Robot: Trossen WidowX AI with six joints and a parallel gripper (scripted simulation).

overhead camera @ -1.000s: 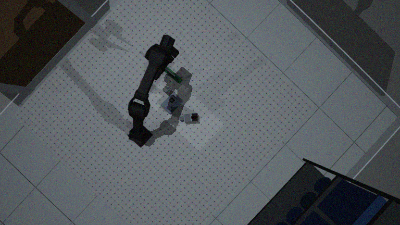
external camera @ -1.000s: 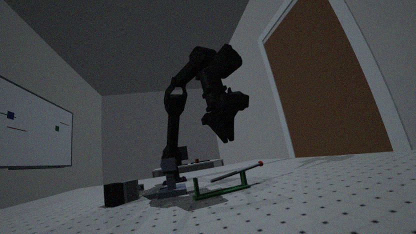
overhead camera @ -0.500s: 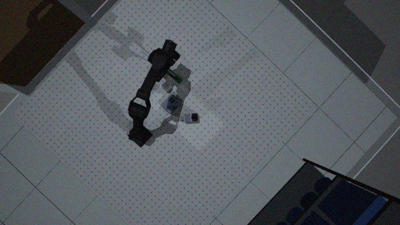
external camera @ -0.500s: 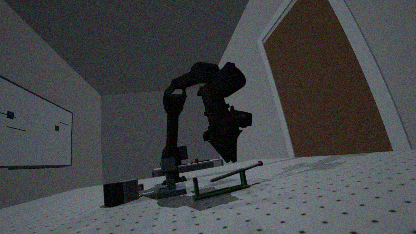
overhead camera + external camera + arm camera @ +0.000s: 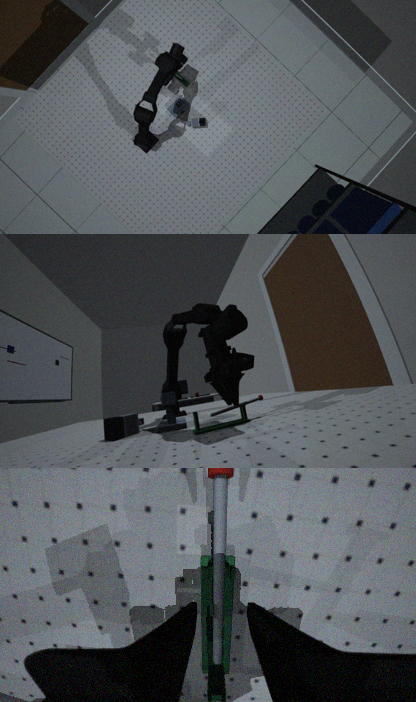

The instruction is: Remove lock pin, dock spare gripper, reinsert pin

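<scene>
The lock pin point(image 5: 218, 543) point(image 5: 232, 407), a grey rod with a red cap, lies along a green cradle point(image 5: 206, 593) point(image 5: 218, 425) point(image 5: 182, 80) on the pegboard table. My gripper point(image 5: 221, 607) point(image 5: 231, 402) is down at the pin. Its dark fingers straddle the rod with a gap on each side, so it is open. The mount point(image 5: 178, 106) point(image 5: 170, 408), a grey plate with a dark socket, stands beyond the cradle, toward the arm's base. The spare gripper point(image 5: 200, 122) point(image 5: 120, 426), a dark block with a short spigot, lies on the table beside the mount.
The arm's base point(image 5: 145, 142) stands behind the mount. A long low bar point(image 5: 189, 400) with small red parts lies far behind. A dark rack point(image 5: 349, 203) stands off the table at one corner. A whiteboard point(image 5: 34, 364) hangs on the left wall.
</scene>
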